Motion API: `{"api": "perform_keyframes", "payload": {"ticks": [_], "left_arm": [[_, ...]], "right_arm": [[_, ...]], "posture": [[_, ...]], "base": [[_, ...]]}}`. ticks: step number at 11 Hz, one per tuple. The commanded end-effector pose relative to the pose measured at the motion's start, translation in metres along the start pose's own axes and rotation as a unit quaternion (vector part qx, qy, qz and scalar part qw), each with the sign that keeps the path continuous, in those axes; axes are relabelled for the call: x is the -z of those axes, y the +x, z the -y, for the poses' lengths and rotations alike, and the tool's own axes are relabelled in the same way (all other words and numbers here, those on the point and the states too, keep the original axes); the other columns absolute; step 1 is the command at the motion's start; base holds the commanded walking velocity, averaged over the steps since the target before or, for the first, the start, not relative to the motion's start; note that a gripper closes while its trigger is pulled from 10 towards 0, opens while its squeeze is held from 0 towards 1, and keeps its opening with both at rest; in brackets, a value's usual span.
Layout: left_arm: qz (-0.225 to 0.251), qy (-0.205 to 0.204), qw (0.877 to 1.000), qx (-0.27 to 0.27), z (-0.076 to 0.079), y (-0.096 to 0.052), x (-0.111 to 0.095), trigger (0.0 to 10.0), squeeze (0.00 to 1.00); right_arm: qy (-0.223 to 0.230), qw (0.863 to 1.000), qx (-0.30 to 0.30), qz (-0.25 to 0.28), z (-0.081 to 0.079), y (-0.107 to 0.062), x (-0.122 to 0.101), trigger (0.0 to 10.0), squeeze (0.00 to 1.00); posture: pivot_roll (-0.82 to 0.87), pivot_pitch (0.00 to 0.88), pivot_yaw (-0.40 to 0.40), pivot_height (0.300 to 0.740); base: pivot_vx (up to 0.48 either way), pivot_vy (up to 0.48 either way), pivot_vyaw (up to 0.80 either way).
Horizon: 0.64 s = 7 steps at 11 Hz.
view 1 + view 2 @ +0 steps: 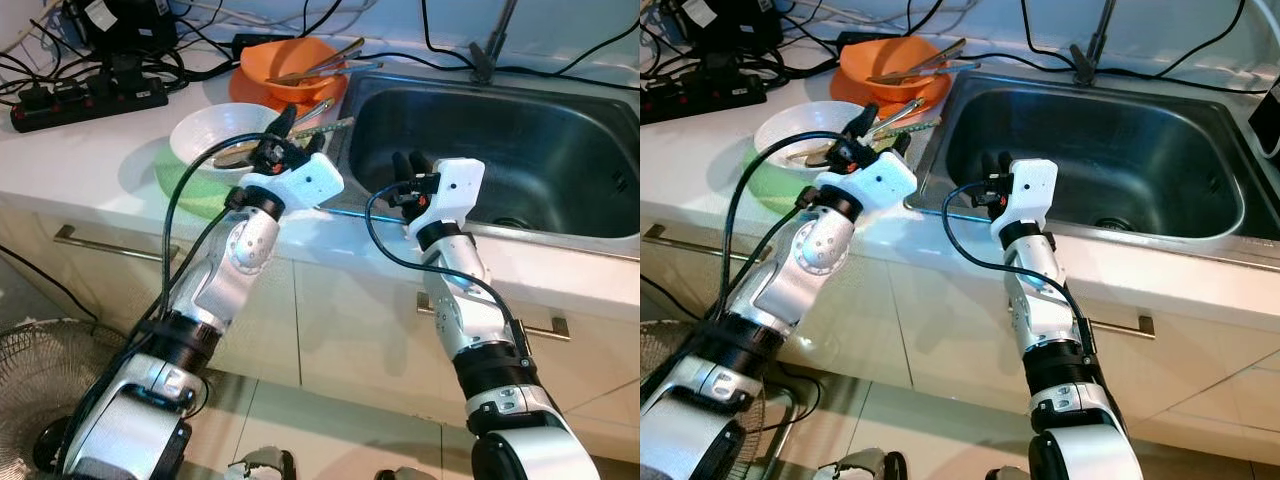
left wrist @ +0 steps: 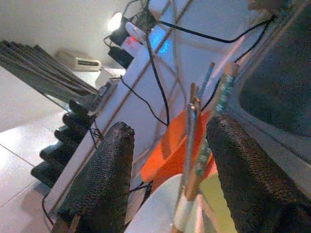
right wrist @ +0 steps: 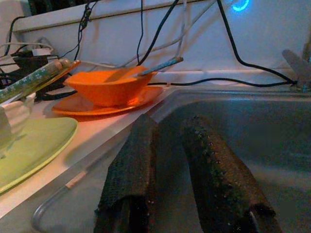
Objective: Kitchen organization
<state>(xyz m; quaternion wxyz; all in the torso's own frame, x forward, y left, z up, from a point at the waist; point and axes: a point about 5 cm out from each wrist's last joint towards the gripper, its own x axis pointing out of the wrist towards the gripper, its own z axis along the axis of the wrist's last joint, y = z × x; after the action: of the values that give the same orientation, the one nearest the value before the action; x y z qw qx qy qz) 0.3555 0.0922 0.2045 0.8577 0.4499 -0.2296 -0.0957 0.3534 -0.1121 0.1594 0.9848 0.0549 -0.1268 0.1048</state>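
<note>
Two pieces of cutlery rest across the white bowl (image 1: 215, 133) on the table (image 1: 90, 150); left fingers (image 2: 104, 179) spread around them, right fingers (image 3: 136, 165) released over the sink (image 1: 520, 160).

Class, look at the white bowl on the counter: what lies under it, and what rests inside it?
The white bowl sits on a green plate. Cutlery rests in it, poking over the rim. The left gripper covers part of the bowl, so any further contents are hidden.
</note>
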Motion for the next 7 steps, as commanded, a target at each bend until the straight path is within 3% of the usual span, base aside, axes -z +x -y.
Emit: {"api": "perform_keyframes", "payload": {"ticks": [1, 4, 5, 7], "left_arm": [[0.006, 0.006, 1.000, 0.021, 0.004, 0.004, -0.004, 10.0, 0.00], [0.013, 0.003, 0.999, 0.046, 0.009, 0.010, -0.006, 10.0, 0.00], [0.016, 0.029, 0.998, 0.045, 0.006, 0.019, -0.008, 10.0, 0.00], [0.023, 0.030, 0.999, 0.020, -0.002, 0.029, -0.015, 10.0, 0.00]], "right_arm": [[0.003, 1.000, 0.003, 0.008, 0.001, 0.001, -0.003, 10.0, 0.00], [0.002, 1.000, 0.007, 0.006, 0.002, -0.002, -0.002, 10.0, 0.00], [0.004, 1.000, 0.008, 0.005, 0.001, -0.004, -0.001, 10.0, 0.00], [0.006, 1.000, 0.009, 0.004, 0.000, -0.007, 0.000, 10.0, 0.00]], "posture": [[0.03, 0.066, 0.020, 0.740], [0.02, 0.077, 0.026, 0.740], [0.01, 0.085, 0.032, 0.740], [0.00, 0.091, 0.036, 0.740]], "base": [[0.000, 0.000, 0.00], [0.000, 0.000, 0.00], [0.000, 0.000, 0.00], [0.000, 0.000, 0.00]]}}
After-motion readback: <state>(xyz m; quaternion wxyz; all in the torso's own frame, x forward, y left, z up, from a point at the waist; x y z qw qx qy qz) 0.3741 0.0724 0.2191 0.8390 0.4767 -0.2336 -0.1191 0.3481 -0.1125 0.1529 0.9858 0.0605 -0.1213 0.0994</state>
